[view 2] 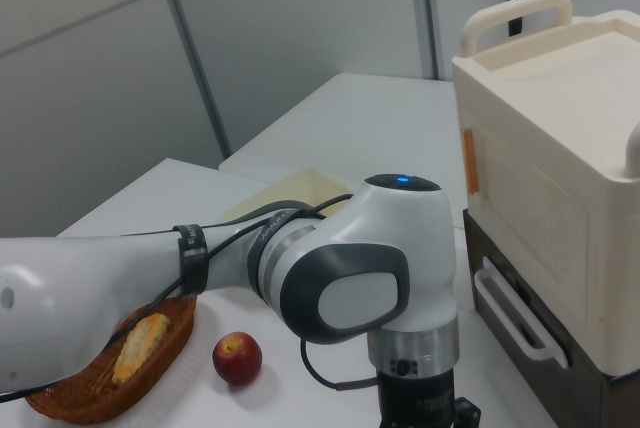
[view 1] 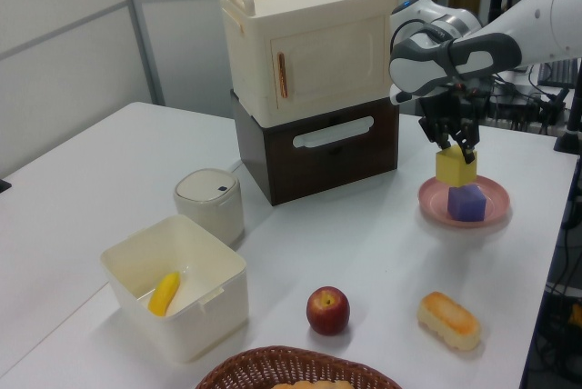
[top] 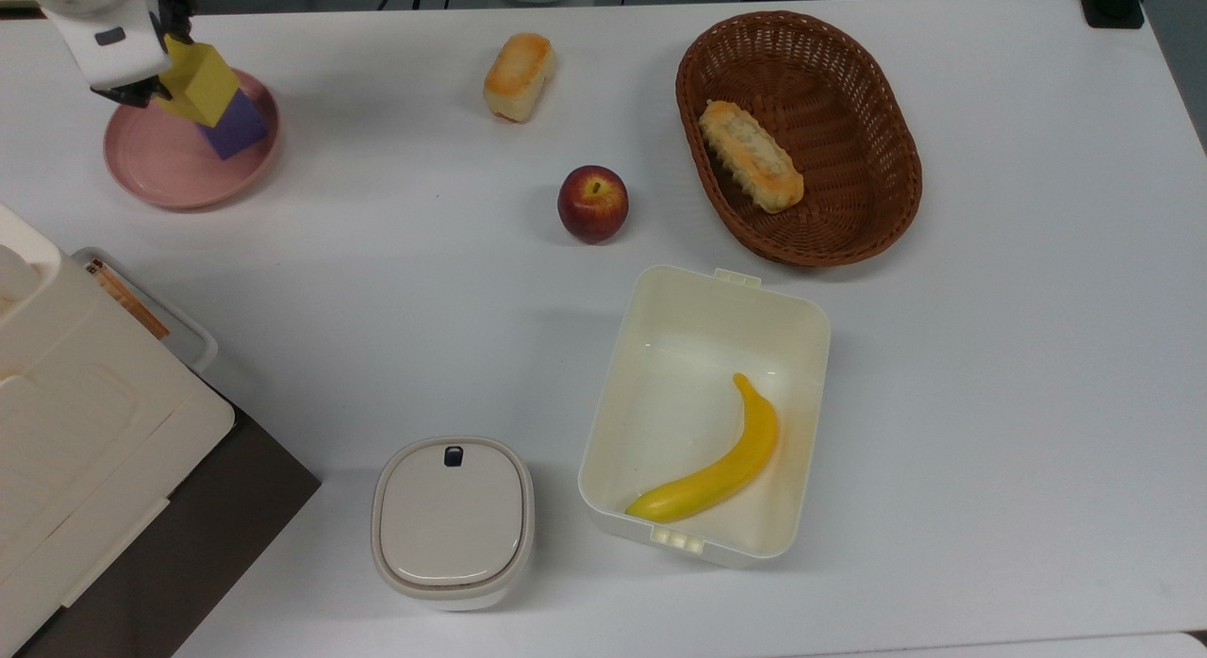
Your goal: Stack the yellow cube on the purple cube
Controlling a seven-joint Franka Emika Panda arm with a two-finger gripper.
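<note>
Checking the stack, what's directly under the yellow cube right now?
The purple cube, sitting on the pink plate. The gripper holds the yellow cube over it; whether the cubes touch is unclear.

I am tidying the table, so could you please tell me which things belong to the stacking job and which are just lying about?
In the job:
- yellow cube, held in the pincer
- purple cube
- pink plate under them

Lying about:
- apple
- bread roll
- basket with a pastry
- white box with a banana
- lidded pot
- cabinet
</note>
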